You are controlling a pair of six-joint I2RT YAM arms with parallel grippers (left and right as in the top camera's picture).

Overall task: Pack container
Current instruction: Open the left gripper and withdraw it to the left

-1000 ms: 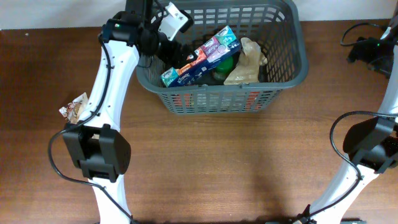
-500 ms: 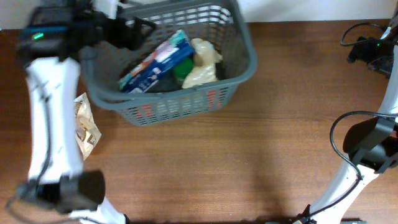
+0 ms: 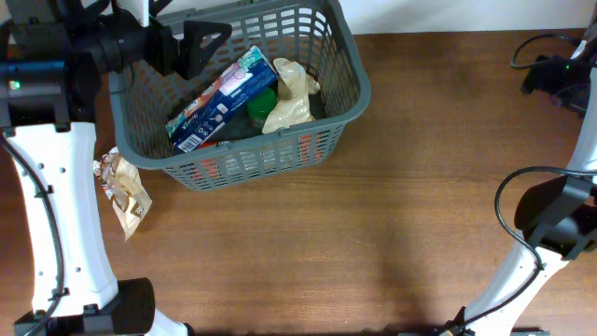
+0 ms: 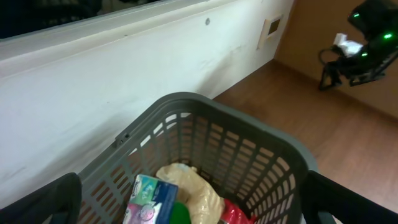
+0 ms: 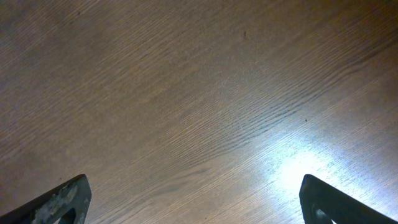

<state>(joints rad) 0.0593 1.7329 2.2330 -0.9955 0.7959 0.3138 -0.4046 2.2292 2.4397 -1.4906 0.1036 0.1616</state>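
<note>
The container, a dark grey basket (image 3: 347,58), stands at the back left of the table. It holds a blue tissue pack (image 3: 219,98), a beige bag (image 3: 289,98), a green item (image 3: 264,101) and something red low down. My left gripper (image 3: 191,42) is open well above the basket. In the left wrist view its fingers (image 4: 199,208) are spread wide, with the basket (image 4: 249,127) and the contents between them. My right gripper (image 5: 199,205) is open and empty over bare wood at the far right (image 3: 546,75).
A crinkled snack packet (image 3: 126,191) lies on the table left of the basket, beside my left arm. A white wall runs behind the basket (image 4: 124,74). Cables hang near the right arm (image 3: 522,187).
The basket has slid left across the table along with my left gripper, first fast, then a little more. The snack packet now shows beside the arm. The right arm has not moved.
</note>
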